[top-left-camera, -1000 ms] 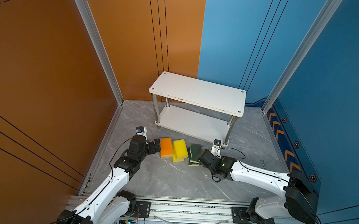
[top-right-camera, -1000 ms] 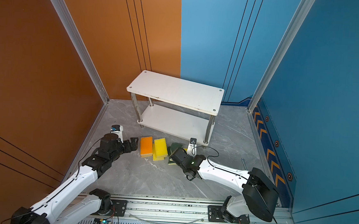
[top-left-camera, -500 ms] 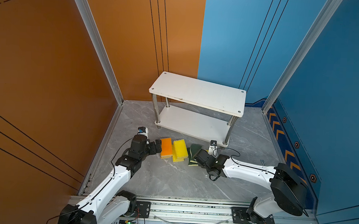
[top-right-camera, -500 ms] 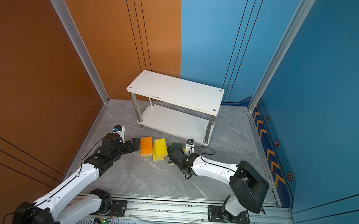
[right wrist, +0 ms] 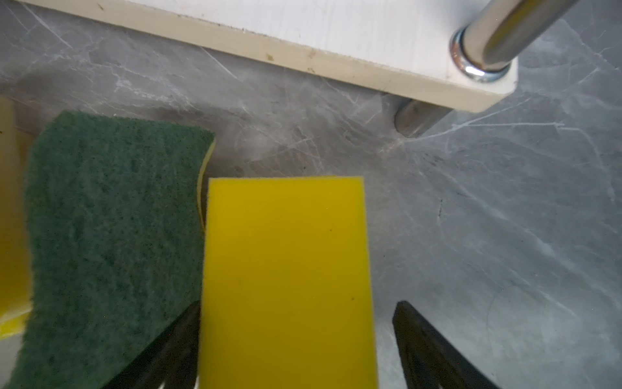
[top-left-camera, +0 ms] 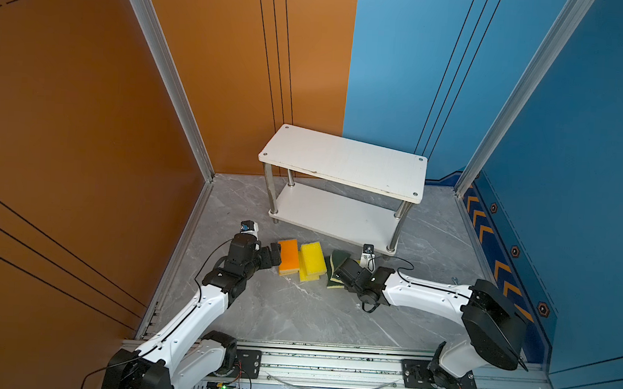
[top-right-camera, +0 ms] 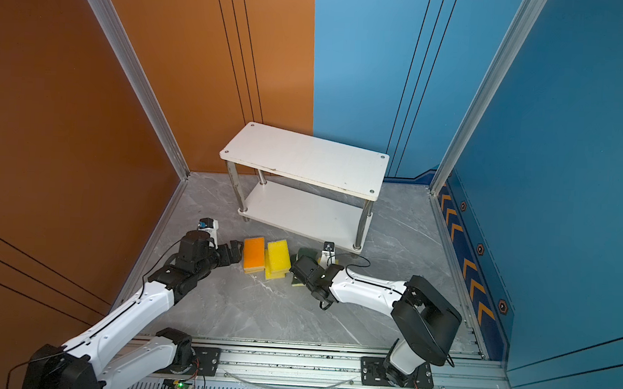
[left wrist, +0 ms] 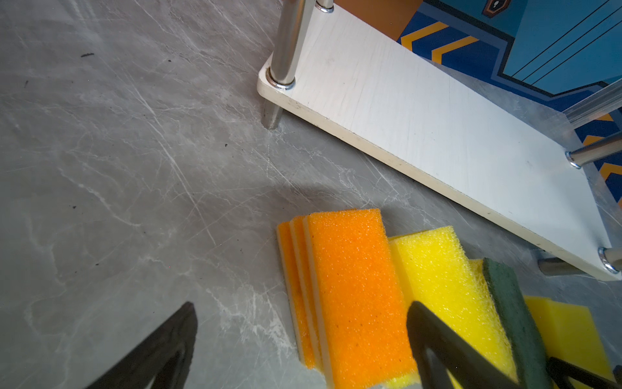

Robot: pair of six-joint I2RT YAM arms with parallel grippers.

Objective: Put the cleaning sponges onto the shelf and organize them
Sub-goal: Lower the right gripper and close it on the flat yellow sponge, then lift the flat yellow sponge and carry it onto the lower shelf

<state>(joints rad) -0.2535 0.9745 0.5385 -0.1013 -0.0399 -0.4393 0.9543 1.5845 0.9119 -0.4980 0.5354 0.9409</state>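
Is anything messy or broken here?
Nothing looks broken. The sponges are messy: the orange stack is fanned out, not squared, and a green scouring pad lies crooked against the yellow ones. All sit on the floor; the shelf holds none yet.

grey marble-look floor (top-left-camera: 295, 313), orange wall (top-left-camera: 66, 113) left, blue wall (top-left-camera: 583, 145) right with chevron strip (top-left-camera: 485, 228), aluminium corner posts (top-left-camera: 162, 67), even light

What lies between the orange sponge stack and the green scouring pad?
Yellow sponges lie between the orange stack and green pad, seen in both top views.
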